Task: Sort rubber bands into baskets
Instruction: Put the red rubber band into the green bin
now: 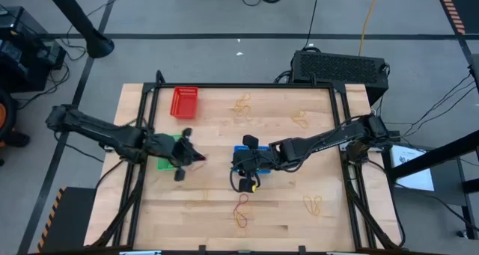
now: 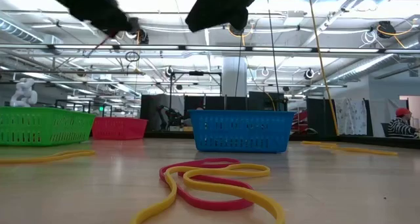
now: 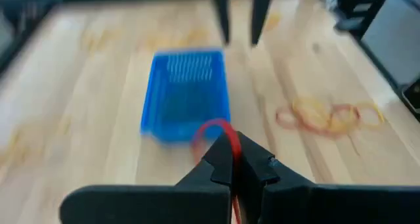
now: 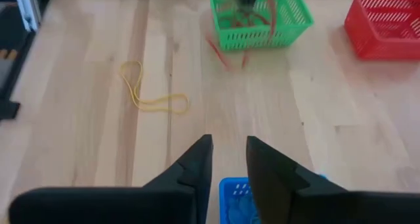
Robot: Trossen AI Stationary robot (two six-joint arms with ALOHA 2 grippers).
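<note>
My left gripper (image 1: 191,156) hangs above the table just right of the green basket (image 1: 166,161) and is shut on a red rubber band (image 3: 215,129). My right gripper (image 4: 230,152) stands open above the blue basket (image 1: 253,165), with nothing between its fingers. The red basket (image 1: 185,102) sits at the far left. In the low view both arms come in from the top: the left gripper (image 2: 105,17) at the left and the right gripper (image 2: 220,7) over the blue basket (image 2: 241,131). My left gripper pinches the red rubber band between its two fingers. A small loop of it (image 3: 216,127) sticks out past the fingertips, and a strand (image 3: 233,184) runs back between them. The fingers slant down toward the table's right side. The band is lifted clear of the table.
Loose rubber bands lie around the table: yellow ones at the far middle (image 1: 241,104), far right (image 1: 301,120) and near right (image 1: 313,204). A red and yellow tangle (image 1: 241,210) lies near the front edge, and a yellow band (image 4: 152,96) on bare wood at the near left.
</note>
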